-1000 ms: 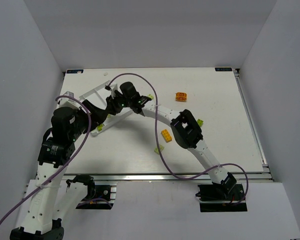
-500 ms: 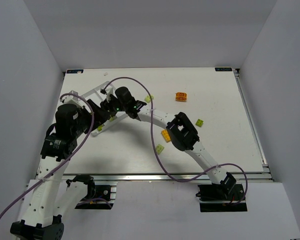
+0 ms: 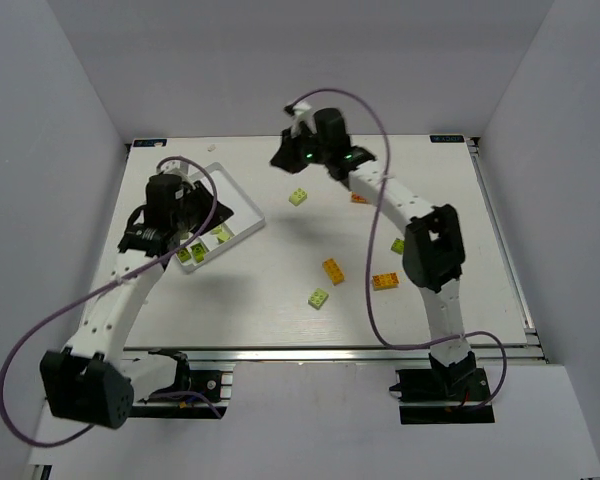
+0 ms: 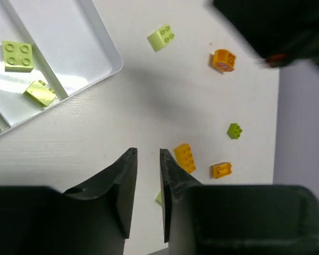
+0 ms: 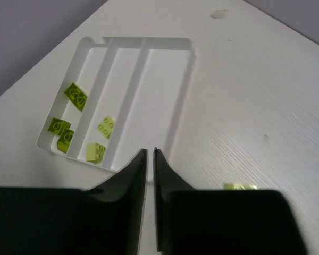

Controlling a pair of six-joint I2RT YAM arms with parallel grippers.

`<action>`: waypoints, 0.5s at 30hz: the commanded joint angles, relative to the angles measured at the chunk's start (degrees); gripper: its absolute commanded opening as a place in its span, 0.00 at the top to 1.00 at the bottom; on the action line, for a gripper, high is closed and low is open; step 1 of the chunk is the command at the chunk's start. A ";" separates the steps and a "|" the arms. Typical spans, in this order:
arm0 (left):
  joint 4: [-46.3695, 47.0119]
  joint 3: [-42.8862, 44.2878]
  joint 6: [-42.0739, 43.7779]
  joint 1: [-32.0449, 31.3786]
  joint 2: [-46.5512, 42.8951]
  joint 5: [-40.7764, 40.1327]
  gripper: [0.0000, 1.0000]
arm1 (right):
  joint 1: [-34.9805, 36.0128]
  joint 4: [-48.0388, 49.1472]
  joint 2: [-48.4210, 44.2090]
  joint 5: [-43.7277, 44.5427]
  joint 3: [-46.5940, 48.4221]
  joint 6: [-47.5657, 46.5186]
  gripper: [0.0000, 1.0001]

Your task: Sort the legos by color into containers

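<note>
The white tray [image 3: 242, 212] lies flat at the left, with lime legos [image 3: 220, 235] in its compartments. My left gripper [image 3: 185, 212] hovers over it, jaws narrowly open and empty [image 4: 148, 151]. My right gripper [image 3: 283, 155] hangs high at the back middle, shut on nothing [image 5: 150, 150]. Loose on the table are a lime lego [image 3: 298, 196], an orange lego [image 3: 333, 271], another orange lego [image 3: 385, 281], a green lego [image 3: 397, 245] and a lime lego [image 3: 319, 298]. An orange piece [image 4: 223, 59] lies partly under the right arm.
White walls close in the table on three sides. The right arm's forearm [image 3: 390, 195] and its purple cable [image 3: 372, 270] cross above the loose bricks. The tray's rim [image 5: 138, 39] shows in the right wrist view, with darker green legos [image 5: 60, 129] in its outer compartment.
The right arm has swung from over the tray to the back middle of the table. The left gripper has drawn back over the tray. Both pairs of jaws have narrowed.
</note>
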 commanded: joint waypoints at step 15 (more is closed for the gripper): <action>0.05 37.53 20.09 -13.26 51.78 -8.54 0.24 | -27.45 -32.41 -23.94 -38.22 -18.56 -29.76 0.22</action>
